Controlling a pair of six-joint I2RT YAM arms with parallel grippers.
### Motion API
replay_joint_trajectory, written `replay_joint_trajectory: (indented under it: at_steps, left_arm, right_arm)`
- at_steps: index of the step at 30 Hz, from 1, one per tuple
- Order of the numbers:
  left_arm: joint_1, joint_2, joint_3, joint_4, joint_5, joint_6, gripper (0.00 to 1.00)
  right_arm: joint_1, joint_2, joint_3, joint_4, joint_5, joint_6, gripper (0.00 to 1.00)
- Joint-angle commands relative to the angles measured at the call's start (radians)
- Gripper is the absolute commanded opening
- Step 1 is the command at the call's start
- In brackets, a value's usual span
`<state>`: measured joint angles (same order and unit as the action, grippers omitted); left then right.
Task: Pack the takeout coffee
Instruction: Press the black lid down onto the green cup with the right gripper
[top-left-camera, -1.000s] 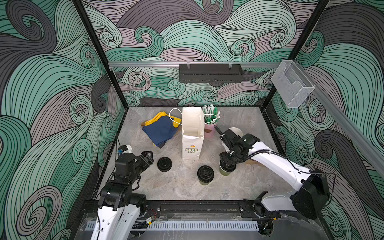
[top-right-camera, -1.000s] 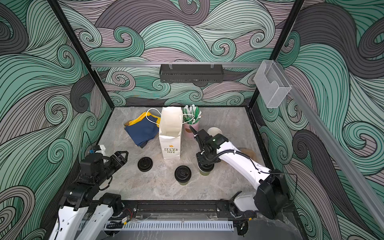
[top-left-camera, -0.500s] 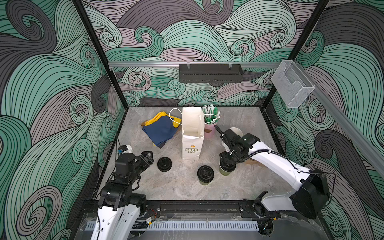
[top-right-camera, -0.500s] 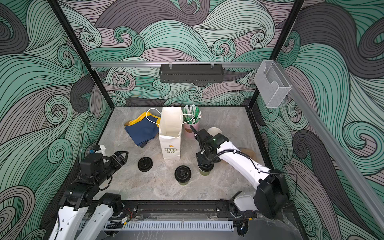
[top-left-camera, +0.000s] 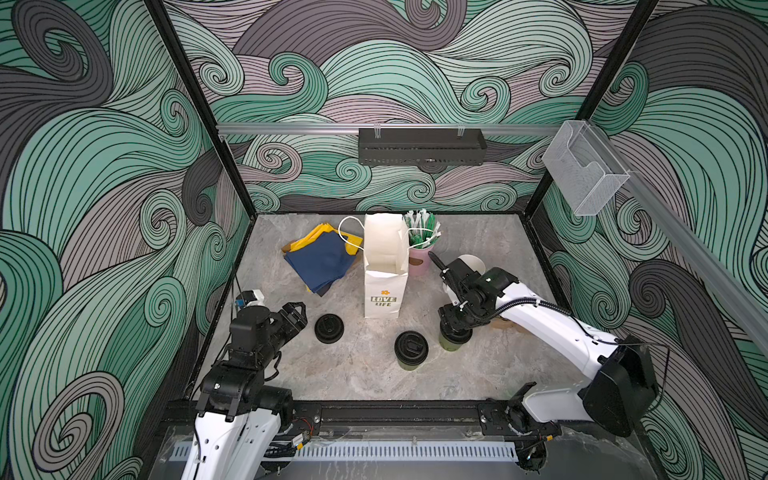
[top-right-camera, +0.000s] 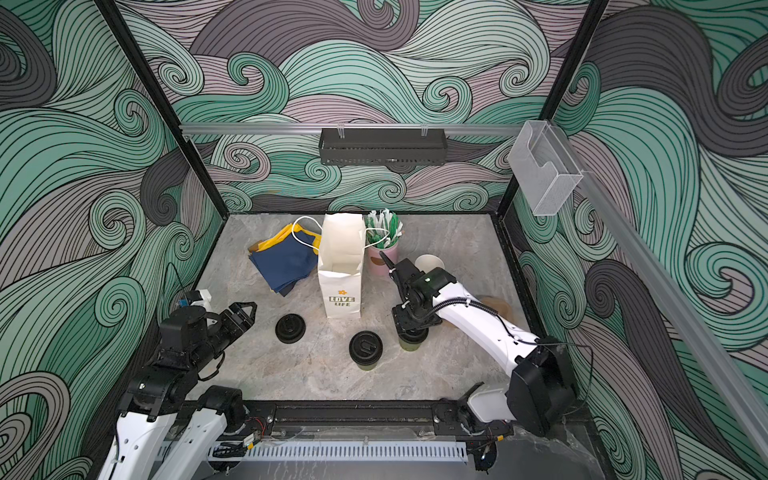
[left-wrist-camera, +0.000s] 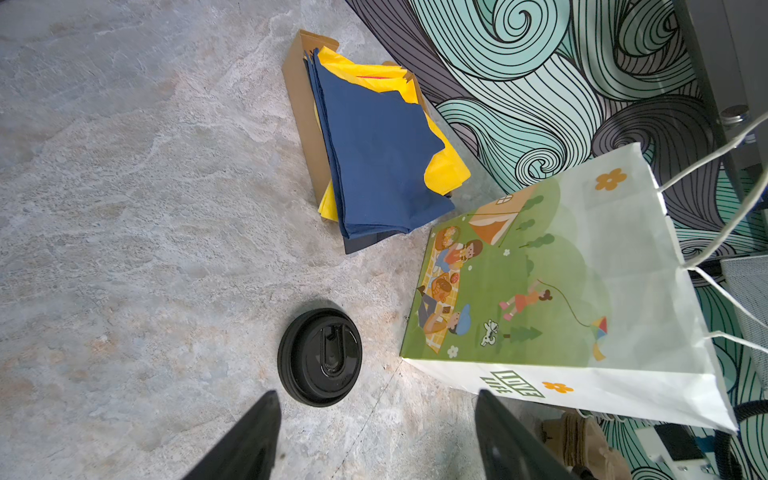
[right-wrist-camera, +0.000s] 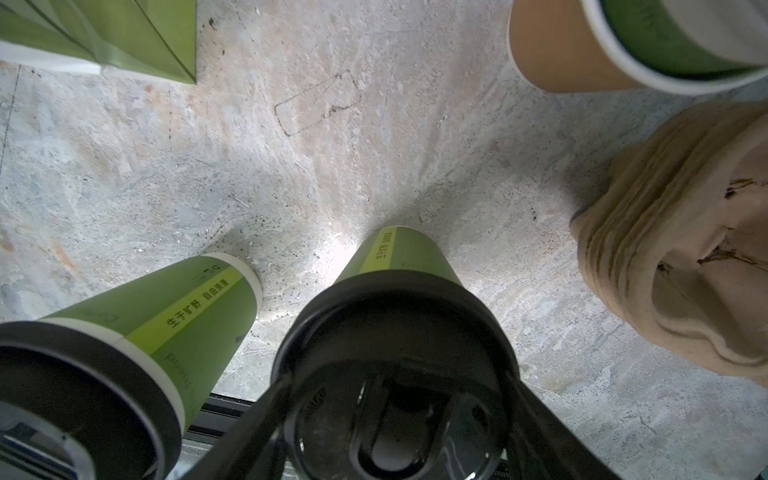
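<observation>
takeout coffee (right-wrist-camera: 399, 257) — upright | right tool (right-wrist-camera: 397, 374) straddles lid (right-wrist-camera: 395, 307); second cup (right-wrist-camera: 187, 316) beside

Left cup (top-left-camera: 410, 351) beside right cup (top-left-camera: 453, 344), both before bag (top-left-camera: 384, 286); loose lid (top-left-camera: 328, 328) leftward.

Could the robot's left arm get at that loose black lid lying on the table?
Probably yes. The loose black lid lies just ahead of the left gripper, whose jaws stand open, with nothing between; the paper bag stands aside.
</observation>
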<state>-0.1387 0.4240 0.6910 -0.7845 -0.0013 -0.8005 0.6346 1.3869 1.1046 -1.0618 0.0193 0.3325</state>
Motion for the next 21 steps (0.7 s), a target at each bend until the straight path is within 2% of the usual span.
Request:
replay_joint_trajectory:
  at_steps: [1,21]
  left_arm:
    - [0.007,0.012,0.022,0.008,0.012,0.015,0.76]
    - [0.007,0.010,0.000,0.032,0.039,0.008,0.76]
  right_arm:
    - [-0.005,0.029,-0.028,-0.025,0.025,-0.017,0.75]
    - [-0.002,0.057,-0.084,-0.032,0.037,0.014,0.74]
